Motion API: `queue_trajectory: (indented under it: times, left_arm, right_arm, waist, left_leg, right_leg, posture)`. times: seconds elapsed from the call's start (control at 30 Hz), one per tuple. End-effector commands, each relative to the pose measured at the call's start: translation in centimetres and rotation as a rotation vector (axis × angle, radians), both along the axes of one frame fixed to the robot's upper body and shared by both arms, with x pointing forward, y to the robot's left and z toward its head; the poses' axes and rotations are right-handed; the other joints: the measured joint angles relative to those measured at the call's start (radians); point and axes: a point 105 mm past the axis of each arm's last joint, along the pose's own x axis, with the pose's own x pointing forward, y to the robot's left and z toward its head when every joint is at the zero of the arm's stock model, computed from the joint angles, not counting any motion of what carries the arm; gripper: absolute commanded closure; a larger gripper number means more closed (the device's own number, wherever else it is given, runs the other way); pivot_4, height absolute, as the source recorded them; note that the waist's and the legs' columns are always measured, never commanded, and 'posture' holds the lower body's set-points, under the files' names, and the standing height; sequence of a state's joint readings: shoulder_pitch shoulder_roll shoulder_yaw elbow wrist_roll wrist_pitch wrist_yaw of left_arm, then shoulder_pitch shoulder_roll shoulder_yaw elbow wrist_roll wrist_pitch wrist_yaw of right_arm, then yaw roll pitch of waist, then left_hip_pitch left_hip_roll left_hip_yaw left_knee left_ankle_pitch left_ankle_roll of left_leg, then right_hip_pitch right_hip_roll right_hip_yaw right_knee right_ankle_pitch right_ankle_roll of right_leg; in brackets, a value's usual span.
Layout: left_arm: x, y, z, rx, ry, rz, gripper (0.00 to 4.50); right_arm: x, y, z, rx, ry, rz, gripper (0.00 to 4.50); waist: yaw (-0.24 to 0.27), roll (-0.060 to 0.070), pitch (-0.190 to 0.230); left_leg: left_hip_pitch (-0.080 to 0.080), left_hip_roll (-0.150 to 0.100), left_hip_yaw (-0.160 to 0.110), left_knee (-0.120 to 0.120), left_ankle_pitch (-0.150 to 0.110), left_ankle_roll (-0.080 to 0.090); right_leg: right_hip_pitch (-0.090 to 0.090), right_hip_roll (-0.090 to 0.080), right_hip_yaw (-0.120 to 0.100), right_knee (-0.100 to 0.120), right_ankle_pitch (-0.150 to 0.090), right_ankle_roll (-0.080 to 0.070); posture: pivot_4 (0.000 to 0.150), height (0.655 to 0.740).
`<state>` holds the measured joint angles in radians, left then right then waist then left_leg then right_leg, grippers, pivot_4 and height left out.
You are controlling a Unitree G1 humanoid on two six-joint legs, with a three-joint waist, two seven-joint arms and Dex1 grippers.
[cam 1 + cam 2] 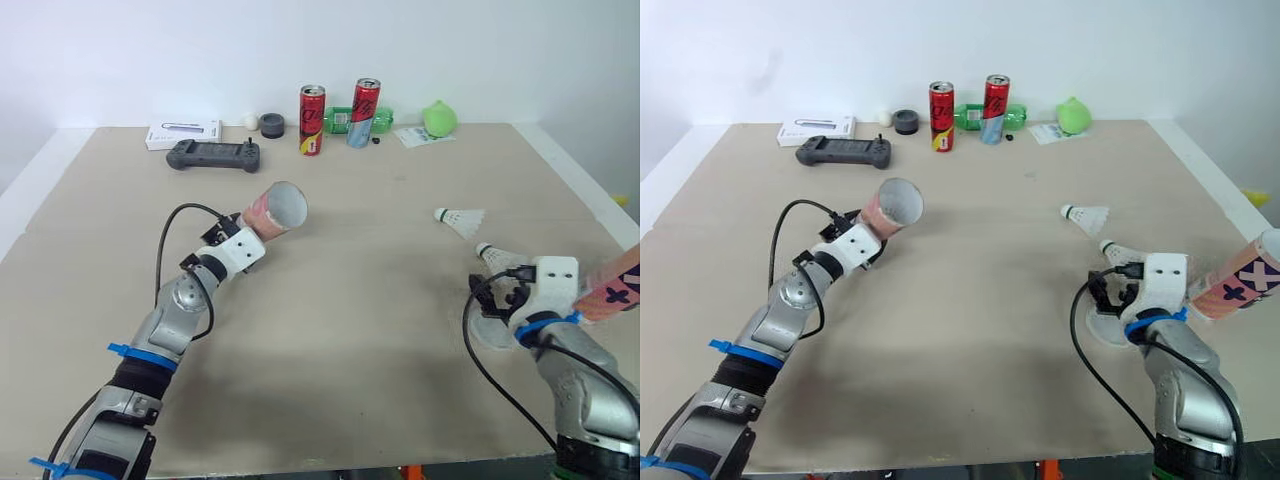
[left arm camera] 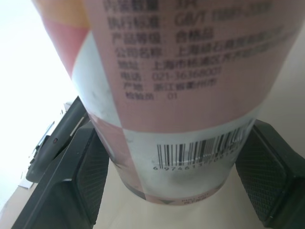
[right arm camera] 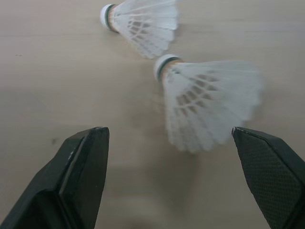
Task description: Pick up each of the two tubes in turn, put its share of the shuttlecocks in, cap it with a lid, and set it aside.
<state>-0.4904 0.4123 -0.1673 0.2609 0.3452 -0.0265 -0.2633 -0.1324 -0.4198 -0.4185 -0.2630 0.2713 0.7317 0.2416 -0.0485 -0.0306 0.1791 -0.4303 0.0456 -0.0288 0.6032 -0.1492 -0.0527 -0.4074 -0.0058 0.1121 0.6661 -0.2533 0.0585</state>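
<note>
My left gripper (image 1: 248, 226) is shut on a pink tube (image 1: 272, 211), held off the table with its open mouth tilted up and to the right. The left wrist view shows the tube's barcode end (image 2: 176, 95) clamped between both fingers. My right gripper (image 3: 176, 181) is open, low over the table at the right. One white shuttlecock (image 3: 205, 100) lies just ahead of it, between the finger lines. Another shuttlecock (image 1: 460, 220) lies farther off. A second pink tube (image 1: 1240, 285) with dark crosses sits at the right edge beside my right wrist. A clear round lid (image 1: 1105, 328) lies under that gripper.
Along the table's far edge stand two cans (image 1: 312, 120) (image 1: 363, 113), a green bottle (image 1: 340, 121), a black game controller (image 1: 213, 155), a white box (image 1: 183, 133), a dark round piece (image 1: 272, 125) and a green object (image 1: 440, 118). The table's right edge (image 1: 585, 190) is close.
</note>
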Motion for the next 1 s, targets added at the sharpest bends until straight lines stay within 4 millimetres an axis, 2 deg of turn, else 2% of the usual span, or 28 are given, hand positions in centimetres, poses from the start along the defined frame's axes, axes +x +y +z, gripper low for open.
queue_trajectory:
  times: [0.03,0.07,0.1,0.2,0.3,0.37,0.43,0.53,0.57,0.67,0.73,0.77,0.87,0.93,1.0]
  left_arm:
    - [-0.1,0.4,2.0,-0.012,-0.072,0.014,0.89]
    - [-0.1,0.5,2.0,-0.012,-0.072,0.016,0.89]
    - [-0.2,0.6,2.1,-0.012,-0.073,0.019,0.89]
    - [-0.2,0.8,2.2,-0.013,-0.075,0.028,0.89]
    - [-0.3,0.9,2.2,-0.012,-0.076,0.032,0.89]
    - [-0.3,0.9,2.2,-0.012,-0.076,0.034,0.89]
    - [-0.3,0.8,2.2,-0.012,-0.075,0.033,0.89]
    - [-0.3,0.7,2.1,-0.012,-0.073,0.03,0.89]
    - [-0.3,0.7,2.1,-0.011,-0.073,0.029,0.89]
    - [-0.3,0.6,2.1,-0.012,-0.071,0.027,0.89]
    - [-0.4,0.6,2.0,-0.012,-0.068,0.025,0.89]
    - [-0.4,0.4,1.7,-0.013,-0.061,0.019,0.89]
    - [-0.3,-0.4,1.3,-0.016,-0.048,-0.001,0.89]
    - [-0.2,-0.7,1.3,-0.019,-0.048,-0.009,0.89]
    - [-0.1,-0.9,1.4,-0.022,-0.05,-0.013,0.89]
  right_arm:
    - [1.4,-0.4,1.4,-0.02,-0.065,-0.004,0.06]
    - [1.6,-0.6,1.4,-0.019,-0.067,-0.011,0.06]
    - [1.8,-0.9,1.4,-0.022,-0.067,-0.021,0.29]
    - [2.1,-1.6,1.5,-0.026,-0.075,-0.053,1.22]
    - [2.2,-1.6,1.6,-0.031,-0.083,-0.048,2.6]
    - [2.2,-1.6,2.0,-0.04,-0.099,-0.043,3.67]
    - [2.0,-1.3,2.5,-0.056,-0.115,-0.022,4.41]
    - [1.6,-1.0,3.7,-0.103,-0.151,0.026,4.41]
    - [1.2,-0.8,4.7,-0.13,-0.172,0.054,4.41]
    - [0.2,1.0,7.4,-0.22,-0.233,0.205,4.41]
    - [-0.2,2.4,8.5,-0.225,-0.272,0.294,4.41]
    - [-0.6,5.9,10.2,-0.227,-0.343,0.473,4.41]
    - [-1.8,13.5,12.8,-0.247,-0.451,0.846,4.41]
    - [-1.3,16.5,13.2,-0.317,-0.456,0.968,4.41]
    - [-0.8,18.5,13.3,-0.369,-0.461,1.044,4.41]
  waist:
    - [0.0,0.0,0.0]
    - [0.0,0.0,0.0]
    - [0.0,0.0,0.0]
    - [0.001,0.0,0.0]
    - [0.001,0.0,0.0]
    - [0.001,0.0,0.0]
    - [0.001,0.0,0.0]
    - [0.001,0.0,0.0]
    - [0.001,0.0,0.0]
    - [0.001,0.001,0.001]
    - [-0.001,0.001,0.001]
    - [-0.001,0.001,0.001]
    - [-0.015,0.003,0.001]
    - [-0.019,0.002,0.002]
    - [-0.02,0.001,0.001]
  left_leg:
    - [0.0,0.0,0.0,0.0,0.0,0.0]
    - [0.0,0.0,0.0,0.0,0.0,0.0]
    - [0.0,0.0,0.0,0.0,0.0,0.0]
    - [-0.001,0.0,0.0,0.0,0.0,0.0]
    - [-0.001,0.0,0.0,0.0,0.0,0.0]
    - [-0.001,0.0,0.0,0.0,0.0,0.0]
    - [0.0,0.0,0.0,0.0,0.0,0.0]
    - [0.0,0.0,0.0,0.0,0.0,0.0]
    - [0.0,0.0,0.0,0.0,0.0,0.0]
    - [-0.001,0.0,0.0,0.0,0.0,0.0]
    - [-0.001,0.0,0.0,0.0,0.0,0.0]
    - [0.0,0.0,0.0,0.0,0.0,0.0]
    - [0.001,0.0,0.001,0.0,0.0,0.0]
    - [0.001,0.0,-0.001,0.0,0.001,0.001]
    - [0.001,0.0,-0.001,0.0,0.001,0.001]
  right_leg:
    - [0.0,0.0,0.0,0.0,0.0,0.0]
    - [0.0,0.0,0.0,0.0,0.0,0.0]
    - [0.0,0.0,0.0,0.0,0.0,0.0]
    - [0.0,0.0,0.0,0.0,-0.001,0.001]
    - [0.0,0.0,0.0,0.0,-0.001,0.001]
    - [0.0,0.0,0.0,0.0,-0.001,0.001]
    - [0.0,0.0,0.0,0.0,0.0,0.001]
    - [0.0,0.0,0.0,0.0,0.0,0.001]
    - [0.0,0.0,0.0,0.0,0.0,0.001]
    - [0.0,0.0,0.0,0.0,-0.001,0.001]
    - [0.0,0.0,0.0,0.0,-0.001,0.001]
    - [0.0,0.0,0.0,0.0,-0.001,0.001]
    - [0.0,0.001,0.001,0.0,0.001,0.0]
    - [0.0,0.002,0.0,0.0,0.002,0.0]
    - [0.001,0.002,0.0,0.0,0.002,0.0]
  posture:
    - [0.15,0.74]
    - [0.15,0.74]
    - [0.15,0.74]
    - [0.15,0.74]
    - [0.15,0.74]
    - [0.15,0.74]
    - [0.15,0.74]
    - [0.15,0.74]
    - [0.15,0.74]
    - [0.15,0.74]
    - [0.15,0.74]
    - [0.15,0.74]
    - [0.15,0.74]
    - [0.15,0.74]
    - [0.15,0.74]
